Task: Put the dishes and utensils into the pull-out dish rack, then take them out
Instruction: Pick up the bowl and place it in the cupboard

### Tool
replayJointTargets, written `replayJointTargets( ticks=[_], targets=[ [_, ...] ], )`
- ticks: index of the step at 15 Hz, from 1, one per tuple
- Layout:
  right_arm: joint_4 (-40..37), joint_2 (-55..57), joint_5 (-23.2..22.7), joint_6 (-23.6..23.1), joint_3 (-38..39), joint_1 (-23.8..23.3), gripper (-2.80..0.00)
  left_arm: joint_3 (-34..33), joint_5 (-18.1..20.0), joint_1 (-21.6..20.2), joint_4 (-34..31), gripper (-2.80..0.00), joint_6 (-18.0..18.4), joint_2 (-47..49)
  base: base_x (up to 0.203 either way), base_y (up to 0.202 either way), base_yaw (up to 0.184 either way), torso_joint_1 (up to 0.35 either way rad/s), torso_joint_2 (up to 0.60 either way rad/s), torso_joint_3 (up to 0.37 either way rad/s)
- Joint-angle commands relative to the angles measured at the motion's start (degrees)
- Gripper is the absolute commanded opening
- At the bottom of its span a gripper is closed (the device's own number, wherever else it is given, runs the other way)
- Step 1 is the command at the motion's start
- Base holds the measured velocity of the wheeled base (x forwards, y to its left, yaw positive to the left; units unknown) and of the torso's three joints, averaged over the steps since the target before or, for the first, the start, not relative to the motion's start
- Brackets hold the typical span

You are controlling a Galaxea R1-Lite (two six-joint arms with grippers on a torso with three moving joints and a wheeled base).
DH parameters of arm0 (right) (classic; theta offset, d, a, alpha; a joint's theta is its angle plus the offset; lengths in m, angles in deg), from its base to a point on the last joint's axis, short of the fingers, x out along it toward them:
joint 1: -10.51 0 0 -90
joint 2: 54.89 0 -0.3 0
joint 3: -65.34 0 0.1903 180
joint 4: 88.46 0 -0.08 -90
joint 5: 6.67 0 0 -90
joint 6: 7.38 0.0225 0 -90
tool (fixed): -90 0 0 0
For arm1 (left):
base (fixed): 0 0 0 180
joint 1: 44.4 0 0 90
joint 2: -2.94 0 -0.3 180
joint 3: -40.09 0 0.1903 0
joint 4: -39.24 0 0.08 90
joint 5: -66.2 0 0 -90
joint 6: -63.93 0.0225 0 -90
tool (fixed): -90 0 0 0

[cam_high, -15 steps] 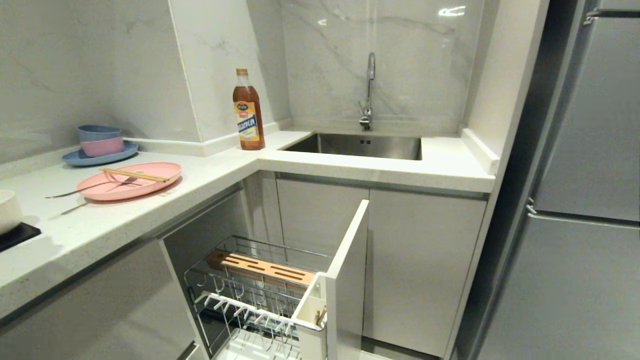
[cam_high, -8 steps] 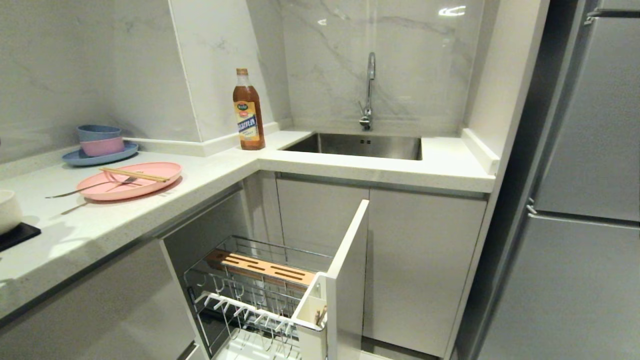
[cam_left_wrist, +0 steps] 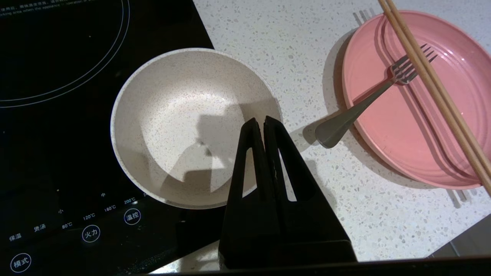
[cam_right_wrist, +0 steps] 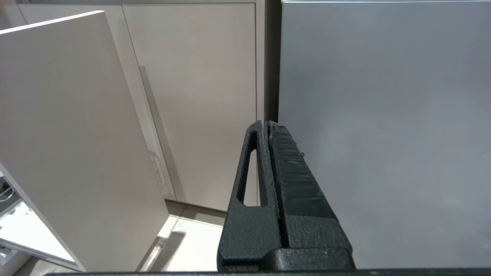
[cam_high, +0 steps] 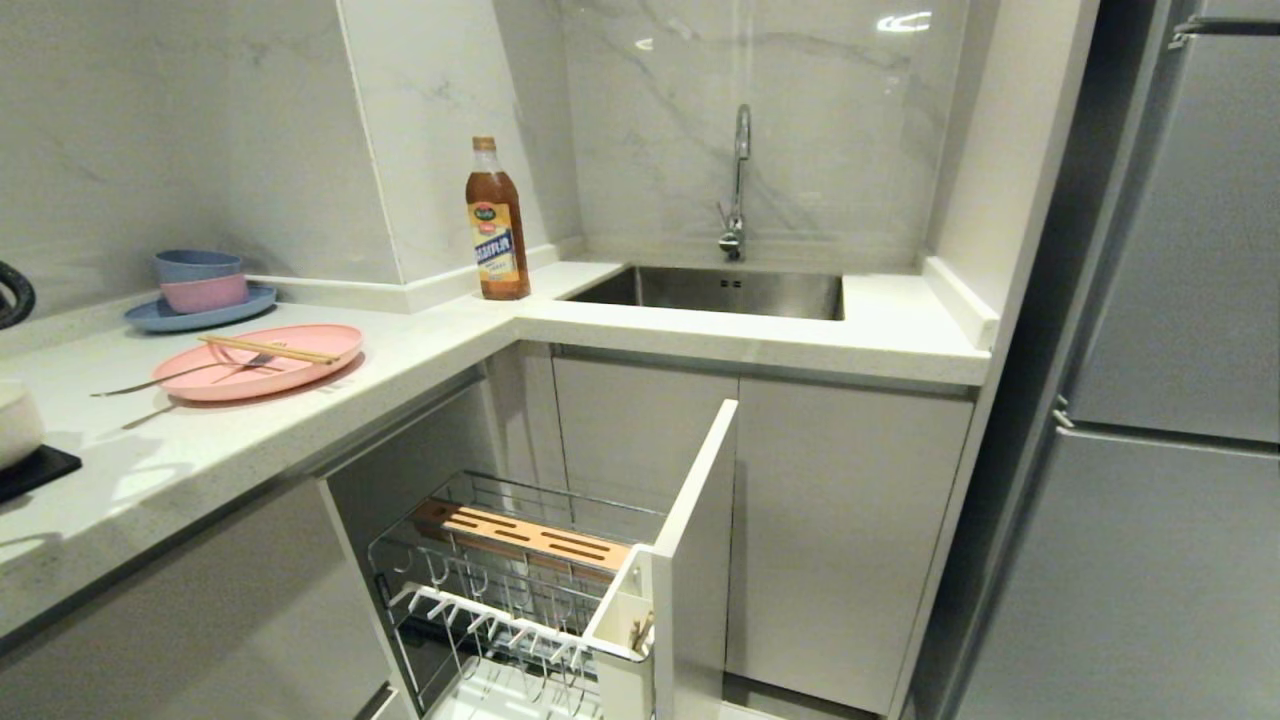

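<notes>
Bowl point(cam_left_wrist: 184, 126) under left hand point(cam_left_wrist: 264, 122), fingers pressed together; arm newly showing at head view's left edge.

On the worktop point(cam_high: 420, 345) there were two plates: one pink plate point(cam_high: 262, 361) and one blue plate point(cam_high: 200, 310). Bowls numbered three: one cream-white bowl point(cam_left_wrist: 191, 126), one small blue bowl point(cam_high: 197, 264) and one small pink bowl point(cam_high: 204, 293). There was one fork point(cam_left_wrist: 364, 105), one pair of chopsticks point(cam_left_wrist: 433, 88), one bottle point(cam_high: 497, 222), one tap point(cam_high: 737, 185) and one dish rack point(cam_high: 520, 600).
</notes>
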Motion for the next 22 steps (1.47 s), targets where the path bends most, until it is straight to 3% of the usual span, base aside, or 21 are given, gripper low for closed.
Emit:
replayJointTargets(
  ticks=[1,7,8,22],
  targets=[
    [-0.01,0.00,0.00,0.00,0.10,0.02,-2.80,-0.32,-0.11,-0.03,-0.24,-2.80,-0.11,0.03,0.000,0.000,0.000,0.000,0.00,0.000],
    [-0.02,0.00,0.00,0.02,0.09,-0.05,-2.80,-0.75,-0.29,-0.07,-0.24,-2.80,-0.19,0.26,0.000,0.000,0.000,0.000,0.00,0.000],
    [-0.02,0.00,0.00,-0.02,0.14,0.04,-2.80,-0.67,-0.20,-0.13,-0.24,0.00,-0.19,0.22,0.000,0.000,0.000,0.000,0.00,0.000],
    [-0.02,0.03,0.00,0.03,0.10,0.04,-2.80,-3.16,0.06,-1.69,-0.24,0.00,-0.37,1.91,0.000,0.000,0.000,0.000,0.00,0.000]
  ],
)
